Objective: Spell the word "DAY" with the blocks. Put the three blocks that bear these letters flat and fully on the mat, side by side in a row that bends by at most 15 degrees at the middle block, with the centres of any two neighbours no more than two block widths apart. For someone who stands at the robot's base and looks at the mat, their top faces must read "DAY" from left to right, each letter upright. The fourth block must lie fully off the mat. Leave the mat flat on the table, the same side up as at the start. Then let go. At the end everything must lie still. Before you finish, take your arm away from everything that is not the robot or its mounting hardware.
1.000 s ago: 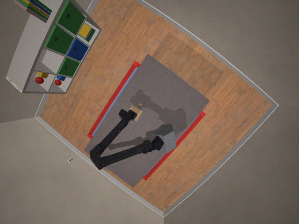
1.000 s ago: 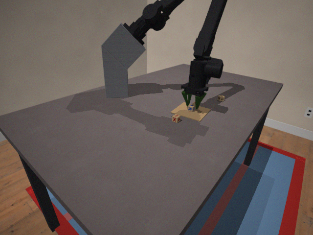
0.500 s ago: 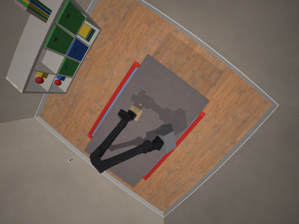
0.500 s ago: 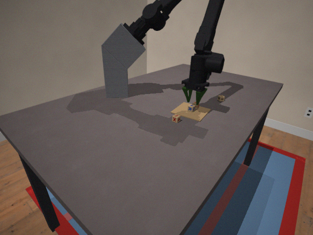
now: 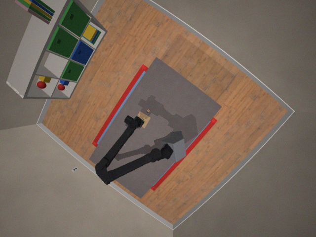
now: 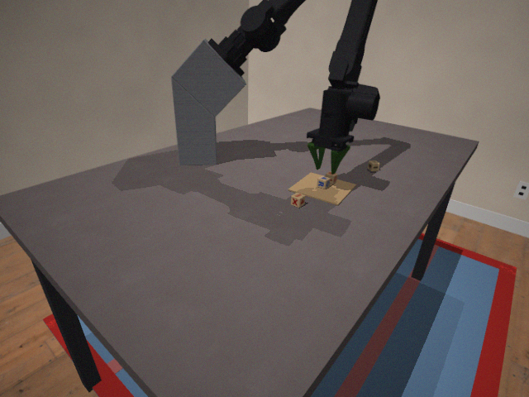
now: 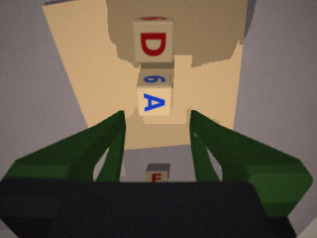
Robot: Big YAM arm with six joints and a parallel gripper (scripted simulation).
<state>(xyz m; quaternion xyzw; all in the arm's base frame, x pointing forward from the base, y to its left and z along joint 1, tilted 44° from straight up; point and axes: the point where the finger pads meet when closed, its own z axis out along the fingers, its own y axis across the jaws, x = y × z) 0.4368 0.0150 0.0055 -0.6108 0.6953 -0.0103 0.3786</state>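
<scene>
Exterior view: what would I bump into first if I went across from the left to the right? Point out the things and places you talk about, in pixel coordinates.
Grey stand (image 5: 179,149) (image 6: 195,128), X block (image 5: 148,110) (image 6: 295,201) (image 7: 157,177), blue-lettered block (image 6: 322,183) (image 7: 155,101), far block (image 6: 373,165), wall socket (image 5: 74,169) (image 6: 521,190).

The tool (image 5: 139,122) (image 6: 326,170) (image 7: 158,118) — higher above the mat (image 5: 146,121) (image 6: 307,184) (image 7: 94,74) than a second ago — its fingertips farther up.
</scene>
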